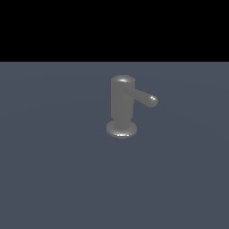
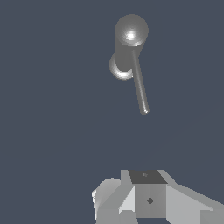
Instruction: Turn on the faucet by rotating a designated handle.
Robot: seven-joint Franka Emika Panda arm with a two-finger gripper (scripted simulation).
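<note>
Faucet [image 1: 121, 105], a dull grey metallic upright cylinder with a domed top and a round flared base disc, stands alone on the flat slate-blue floor [image 1: 53, 179], a little toward the exterior view's right of centre. Its handle [image 1: 144, 97], a thin grey straight rod with a rounded tip, sticks out sideways from near the cylinder's top and points toward the exterior view's right. In the wrist view the faucet [image 2: 129, 43] is seen from above, with the handle [image 2: 140, 87] reaching out from under the dome toward the camera. The grey blocky gripper [image 2: 146, 199] shows only in part at the frame's edge, well apart from the rod's tip and touching nothing; whether its jaws are wide or narrow cannot be told.
</note>
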